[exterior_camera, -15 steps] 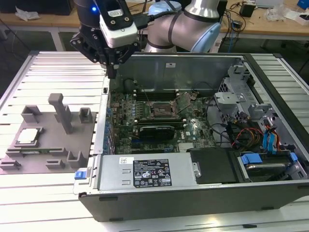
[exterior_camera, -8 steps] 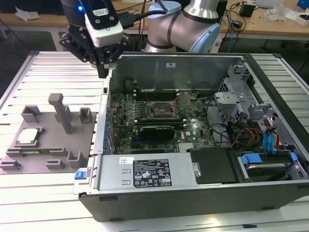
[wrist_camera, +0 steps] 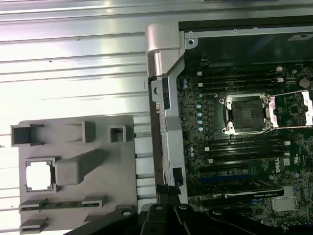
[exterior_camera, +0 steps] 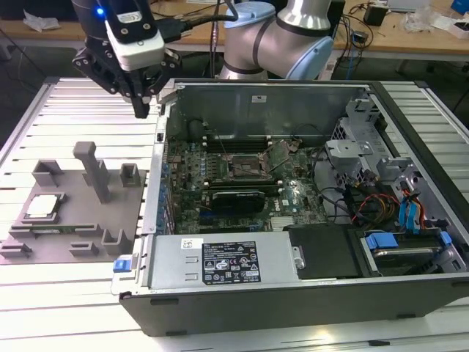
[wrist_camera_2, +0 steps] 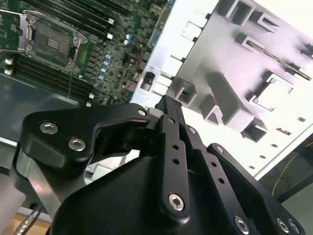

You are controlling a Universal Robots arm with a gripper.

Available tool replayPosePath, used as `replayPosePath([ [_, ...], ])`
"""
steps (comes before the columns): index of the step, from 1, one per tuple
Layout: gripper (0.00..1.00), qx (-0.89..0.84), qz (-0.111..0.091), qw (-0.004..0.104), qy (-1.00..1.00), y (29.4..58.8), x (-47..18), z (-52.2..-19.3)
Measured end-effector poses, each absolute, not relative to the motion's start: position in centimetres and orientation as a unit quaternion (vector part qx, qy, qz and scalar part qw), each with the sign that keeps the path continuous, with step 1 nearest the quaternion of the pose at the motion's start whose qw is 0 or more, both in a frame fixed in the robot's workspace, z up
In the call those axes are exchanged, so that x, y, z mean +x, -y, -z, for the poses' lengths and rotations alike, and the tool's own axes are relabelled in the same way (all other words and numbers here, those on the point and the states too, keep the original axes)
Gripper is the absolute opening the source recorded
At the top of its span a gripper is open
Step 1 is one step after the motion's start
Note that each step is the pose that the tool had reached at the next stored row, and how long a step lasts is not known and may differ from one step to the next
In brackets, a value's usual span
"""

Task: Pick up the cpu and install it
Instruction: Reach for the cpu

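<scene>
The hand (exterior_camera: pixel 140 110) hangs empty, fingers drawn together, above the surface (exterior_camera: pixel 73 110) between the grey fixture tray (exterior_camera: pixel 77 220) and the side wall of the open computer case (exterior_camera: pixel 157 169). The cpu (exterior_camera: pixel 42 207) lies well apart from it in a square pocket of that tray, and the socket (exterior_camera: pixel 245 167) on the motherboard stands open and bare. I judge that closed fingers would press onto the chip rather than straddle it, a careless descent could clip the tray's tall post (exterior_camera: pixel 95 172), and a tilted chip could bend socket pins.
</scene>
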State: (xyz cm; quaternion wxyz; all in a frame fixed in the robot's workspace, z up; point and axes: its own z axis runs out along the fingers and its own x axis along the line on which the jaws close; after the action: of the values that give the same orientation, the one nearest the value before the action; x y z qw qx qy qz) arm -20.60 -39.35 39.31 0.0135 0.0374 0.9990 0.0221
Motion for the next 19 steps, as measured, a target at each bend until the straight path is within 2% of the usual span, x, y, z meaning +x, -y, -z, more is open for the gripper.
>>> replayPosePath([
  [19, 0.11, 0.037, -0.022, 0.016, -0.999, 39.3, -26.4, -39.3],
])
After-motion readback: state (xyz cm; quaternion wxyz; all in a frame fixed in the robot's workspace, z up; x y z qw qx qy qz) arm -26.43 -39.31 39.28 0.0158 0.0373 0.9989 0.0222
